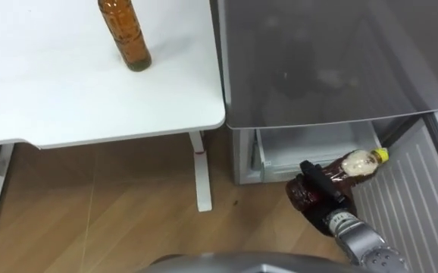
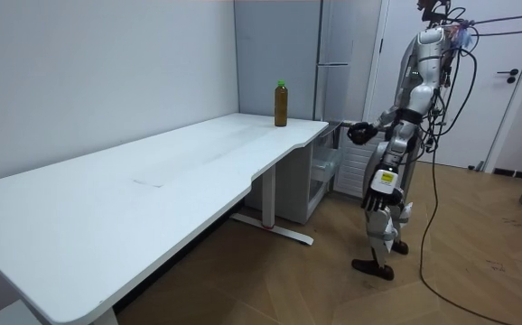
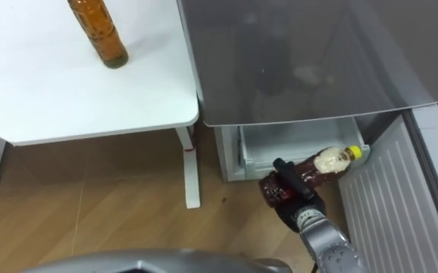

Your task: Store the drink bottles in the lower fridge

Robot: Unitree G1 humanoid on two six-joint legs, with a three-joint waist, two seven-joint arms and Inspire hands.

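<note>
Right hand (image 1: 319, 189): fingers curled round brown drink bottle (image 1: 353, 166), gripped about mid-body. Bottle lies tilted, yellow cap (image 1: 383, 155) pointing away from robot. It is held above the floor, just in front of open lower fridge compartment (image 1: 310, 144) and beside open fridge door (image 1: 412, 197); not yet inside.

Second brown drink bottle (image 1: 126, 34): upright on white desk (image 1: 67, 98), toward desk's fridge-side edge, well back from near edge.

Robot stands upright before grey fridge (image 1: 333, 61), which sits against desk's right edge.
</note>
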